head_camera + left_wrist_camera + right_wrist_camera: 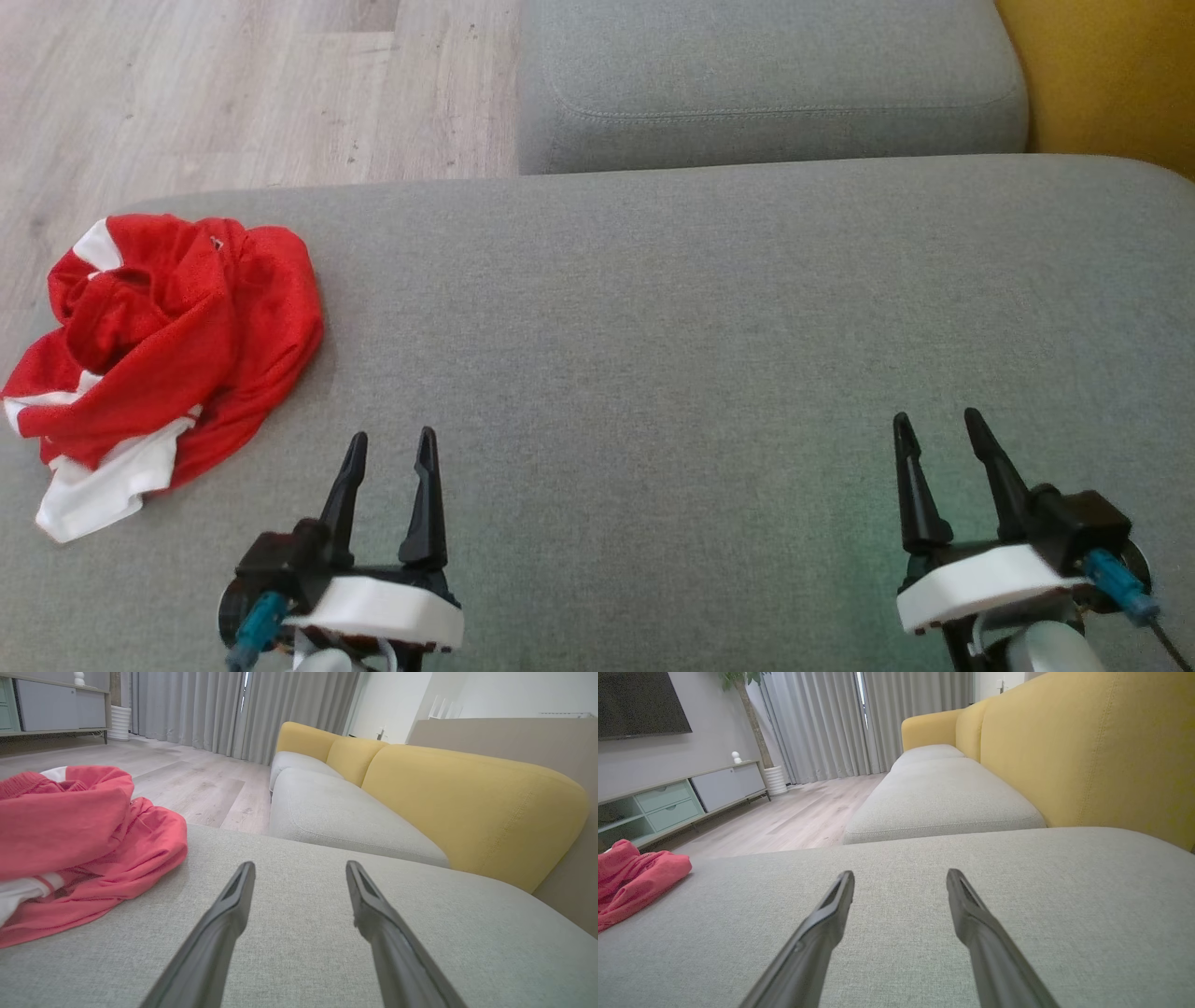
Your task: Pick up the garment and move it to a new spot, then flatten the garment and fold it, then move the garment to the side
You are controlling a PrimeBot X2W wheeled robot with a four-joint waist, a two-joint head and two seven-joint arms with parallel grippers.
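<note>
Grey sofa seat [653, 327]: broad, flat fabric that takes up most of the head view. A second grey cushion [766, 84] lies beyond its far edge. A yellow backrest [1111, 75] runs along the right side. Pale wood floor [233, 93] shows at far left, past the seat's rounded corner. In the left wrist view, grey curtains [196, 709] hang at the end of the room.

Garment [168, 345]: red cloth with white bands, bunched in a loose heap, not spread out. It sits on the seat at the left edge, near the far-left corner. A white flap trails from the near side of the heap.

Left fingers [428, 504]: two dark fingers spread wide, gripping nothing, tips pointing toward the far cushion. They are low over the seat; cannot tell whether they touch the fabric. The garment lies to their left and slightly ahead, near but apart, with bare grey fabric between the outer finger and the red folds. The left wrist view agrees: the heap sits left of the left-hand finger, clear of it.

Right fingers [913, 495]: also wide apart and empty, over the right part of the seat. The garment is well apart from them, across the seat. In the right wrist view it is a red fold at the left edge.
</note>
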